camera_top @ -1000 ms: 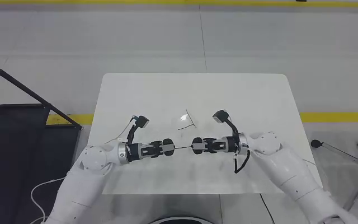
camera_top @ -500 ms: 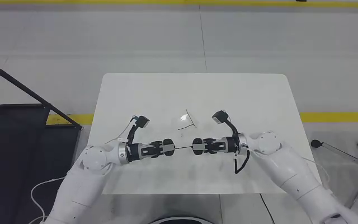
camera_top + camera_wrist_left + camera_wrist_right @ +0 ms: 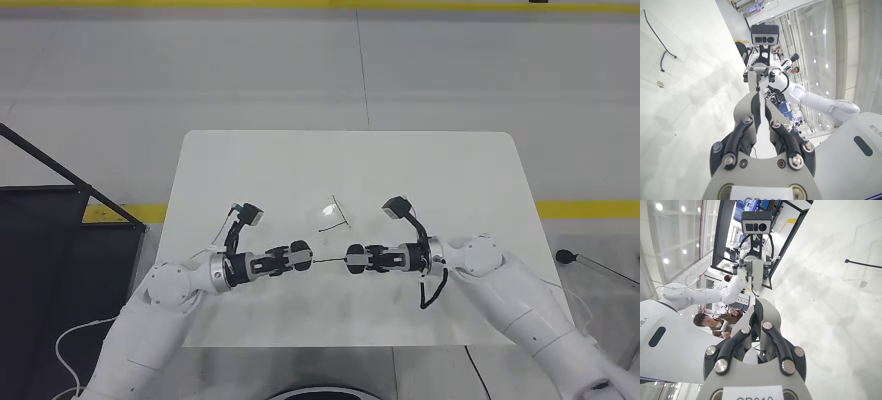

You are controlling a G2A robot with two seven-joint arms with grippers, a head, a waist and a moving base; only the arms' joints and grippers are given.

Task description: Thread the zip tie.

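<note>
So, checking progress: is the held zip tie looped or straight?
Straight: the zip tie runs as one thin line from left gripper to right gripper, no loop.

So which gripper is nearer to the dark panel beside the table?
Left. The left gripper is on the side of the dark panel; the right gripper lies beyond it, farther off. Only the right one holds the zip tie.

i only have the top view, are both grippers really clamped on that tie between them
Observer: No for the left. Its wrist view shows the left gripper with fingertips opening to let go of the zip tie.
Operator: and the right one
Observer: The right gripper is shut on the other end, seen close up in its own wrist view.
Operator: whats the black line farther up the table
Observer: A second zip tie, head end showing, lying across a clear sheet.
</note>
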